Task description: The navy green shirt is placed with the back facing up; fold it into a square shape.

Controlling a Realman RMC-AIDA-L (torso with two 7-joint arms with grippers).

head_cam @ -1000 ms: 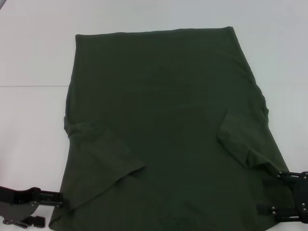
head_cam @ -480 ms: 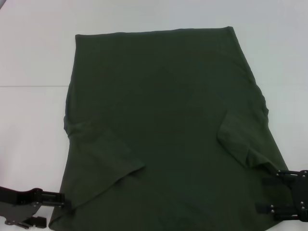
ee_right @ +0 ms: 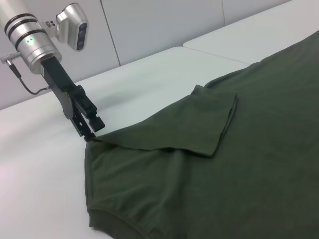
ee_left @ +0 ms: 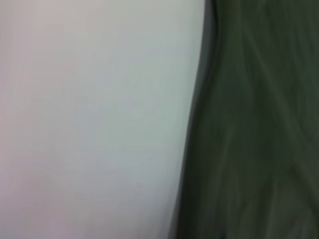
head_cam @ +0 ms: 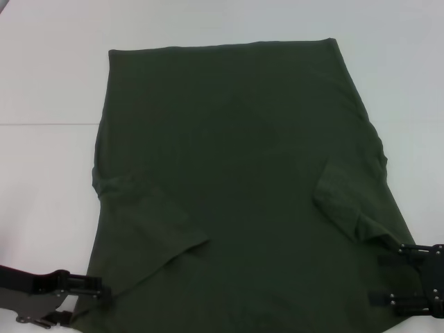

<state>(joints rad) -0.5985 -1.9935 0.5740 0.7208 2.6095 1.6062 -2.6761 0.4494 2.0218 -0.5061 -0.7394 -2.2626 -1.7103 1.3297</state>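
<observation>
Navy green shirt (head_cam: 236, 187) flat on white desk (head_cam: 48, 83), sleeves folded in. My left gripper (head_cam: 104, 294) at 7 o'clock corner, right gripper (head_cam: 383, 277) at 5 o'clock; both jaws open. Pinch both shoulder corners evenly, lift together.

You get three views. Head cam sits high, looking forward and down; the shirt (head_cam: 236, 187) fills most of the frame on the white bench (head_cam: 48, 83). Left wrist cam is very close on the shirt edge. Right wrist cam looks low across the bench, sharing the folded sleeve and left end effector (ee_right: 90, 130) with head view.
</observation>
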